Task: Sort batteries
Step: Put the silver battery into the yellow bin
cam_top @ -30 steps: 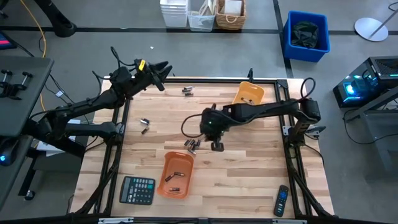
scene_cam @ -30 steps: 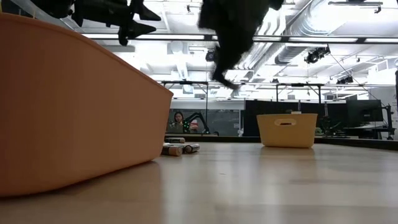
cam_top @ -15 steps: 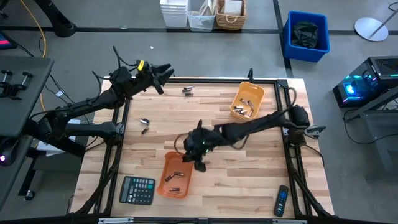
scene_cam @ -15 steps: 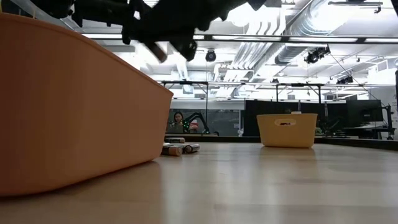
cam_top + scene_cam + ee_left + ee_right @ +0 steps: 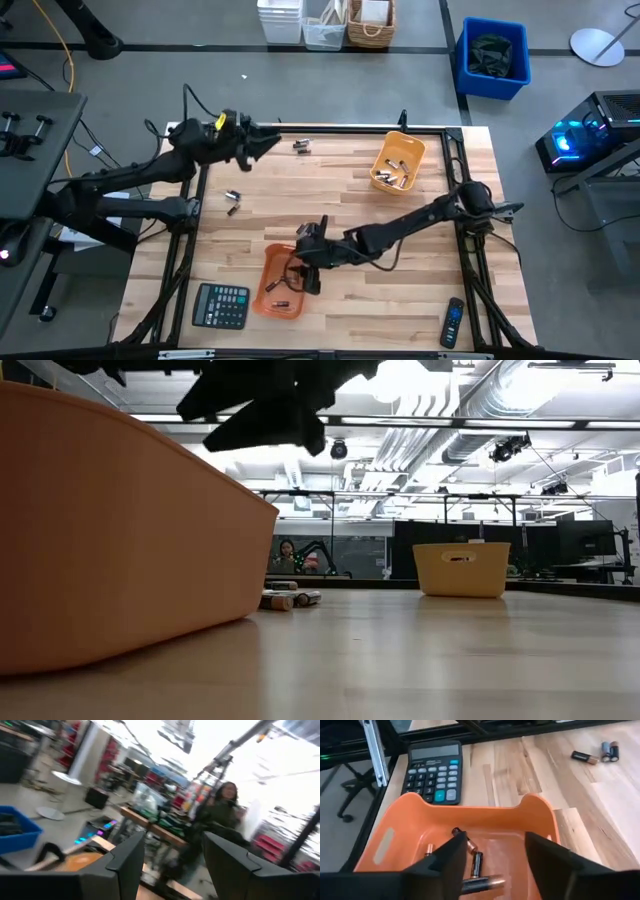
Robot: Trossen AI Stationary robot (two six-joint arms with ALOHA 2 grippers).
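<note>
Batteries in orange tray, below open right jaws

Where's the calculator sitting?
From above, the calculator lies at the table's near-left corner, just left of the orange tray under the right pincer.

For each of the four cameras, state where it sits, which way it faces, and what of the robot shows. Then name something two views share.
High: overhead, straight down on the table; both arms show.
Low: table height, looking level across; the near orange tray fills its left, an arm overhead.
Left wrist: raised, facing the room; open left gripper.
Right wrist: above that tray, open right gripper over batteries.
Shared: calculator, high and right wrist.
</note>
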